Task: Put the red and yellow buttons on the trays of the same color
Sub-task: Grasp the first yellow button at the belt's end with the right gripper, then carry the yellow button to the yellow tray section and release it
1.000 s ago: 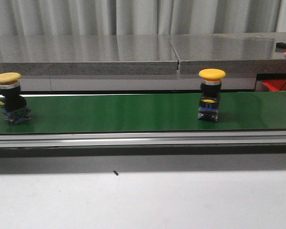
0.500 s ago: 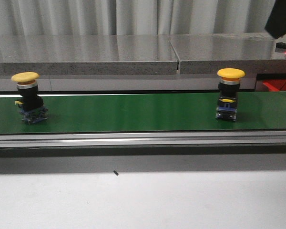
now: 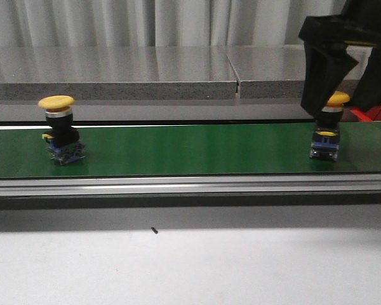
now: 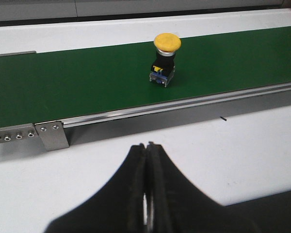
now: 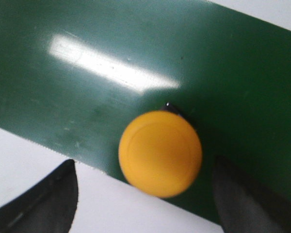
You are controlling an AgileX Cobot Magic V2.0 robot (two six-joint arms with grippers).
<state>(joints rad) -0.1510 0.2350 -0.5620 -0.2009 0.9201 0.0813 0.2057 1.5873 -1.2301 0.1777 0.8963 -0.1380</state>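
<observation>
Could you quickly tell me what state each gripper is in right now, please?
Left gripper: closed, holding nothing, hovering off the green belt.
Right gripper: open, fingers either side of the yellow button, not clamped on it.

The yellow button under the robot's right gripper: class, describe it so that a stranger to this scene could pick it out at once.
Find the long green belt running across the front view. Two yellow-capped buttons stand upright on it, one toward each end. The one meant is the right-hand button, directly beneath the open right gripper; the left-hand button has no gripper over it.
</observation>
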